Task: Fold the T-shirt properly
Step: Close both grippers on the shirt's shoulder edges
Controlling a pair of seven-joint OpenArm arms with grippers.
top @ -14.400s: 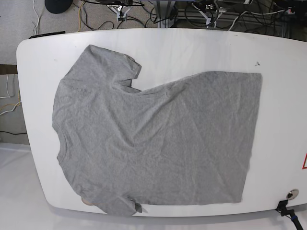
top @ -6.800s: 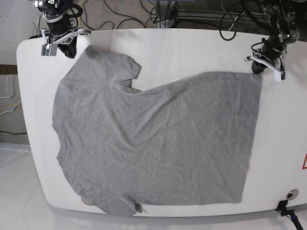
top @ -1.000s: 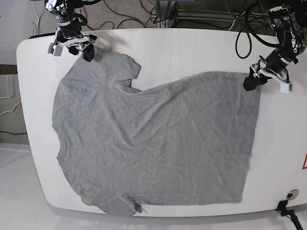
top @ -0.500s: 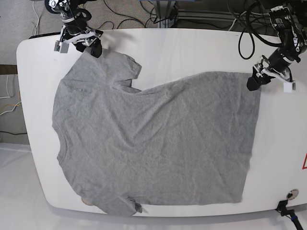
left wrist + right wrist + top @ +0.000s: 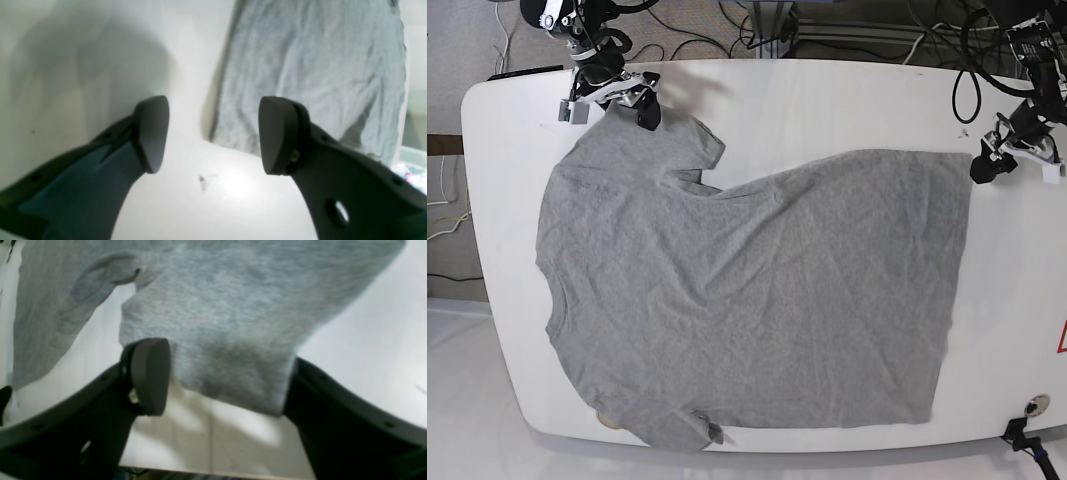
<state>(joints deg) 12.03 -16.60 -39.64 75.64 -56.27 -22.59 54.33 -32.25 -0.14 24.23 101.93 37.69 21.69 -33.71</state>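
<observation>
The grey T-shirt [image 5: 747, 290] lies spread flat and wrinkled across the white surface [image 5: 827, 100], its collar end toward the left of the base view and its straight hem toward the right. One sleeve points to the far edge, the other [image 5: 692, 428] lies at the near edge.

The right hand [image 5: 612, 95] sits at the far sleeve. In its wrist view the dark fingers [image 5: 148, 375] stand wide apart, one on each side of the sleeve's end, with the cloth running between them; the jaws do not press it together, and the other finger is partly hidden behind the fabric edge.

The left hand [image 5: 1017, 155] hangs just beside the far corner of the hem. Its wrist view shows the fingers [image 5: 151, 133] spread wide over bare surface, the shirt's corner [image 5: 213, 138] lying between and beyond them, with nothing gripped. A small dark smudge [image 5: 202, 181] marks the surface below that corner.

Cables [image 5: 697, 25] trail on the floor behind the surface.
</observation>
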